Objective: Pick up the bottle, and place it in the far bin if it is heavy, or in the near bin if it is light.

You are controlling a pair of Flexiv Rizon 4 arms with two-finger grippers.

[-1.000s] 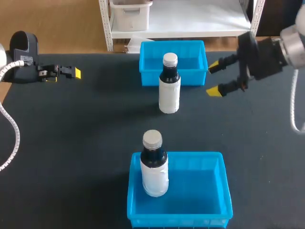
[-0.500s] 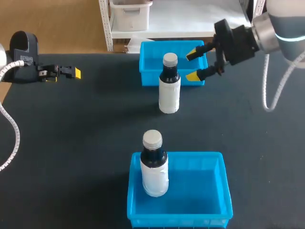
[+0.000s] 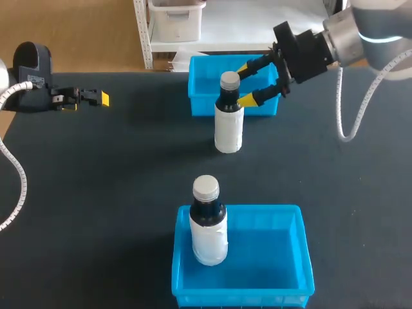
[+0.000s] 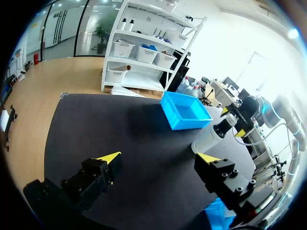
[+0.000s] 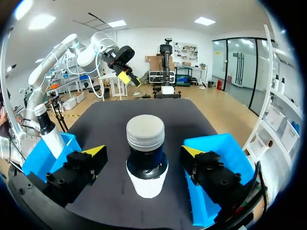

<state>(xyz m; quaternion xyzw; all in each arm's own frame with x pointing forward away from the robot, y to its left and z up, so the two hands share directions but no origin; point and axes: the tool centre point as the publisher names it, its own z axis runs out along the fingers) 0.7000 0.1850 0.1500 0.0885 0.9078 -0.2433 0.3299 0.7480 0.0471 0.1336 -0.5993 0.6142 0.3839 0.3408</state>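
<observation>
**A:** Where is the bottle to be found?

**B:** The bottle (image 3: 228, 125) is seen standing upright on the bench (image 3: 116, 180), toward the far edge and just in front of the far bin (image 3: 201, 96). It is white-bodied, with a dark neck and a pale cap. Whether the bin's front wall is touched cannot be told.

**A:** How is the right claw placed?

**B:** The right claw (image 3: 248, 82) is held at the height of the bottle's neck, the arm coming in from the far right corner. Its 2 fingers are spread wide. In the right wrist view the neck is framed between the yellow tips, with a gap left on each side. Nothing is gripped.

**A:** And the left claw?

**B:** The left claw (image 4: 158, 157) is held over the far left corner of the bench, well apart from the bottle. Its 2 fingers are likewise spread wide, and nothing is held between them.

**A:** What else is carried by the bench?

**B:** The near bin (image 3: 302, 257) is set at the near edge. A 2nd bottle (image 3: 208, 225) of the same kind is stood upright inside it, against its left wall.
</observation>
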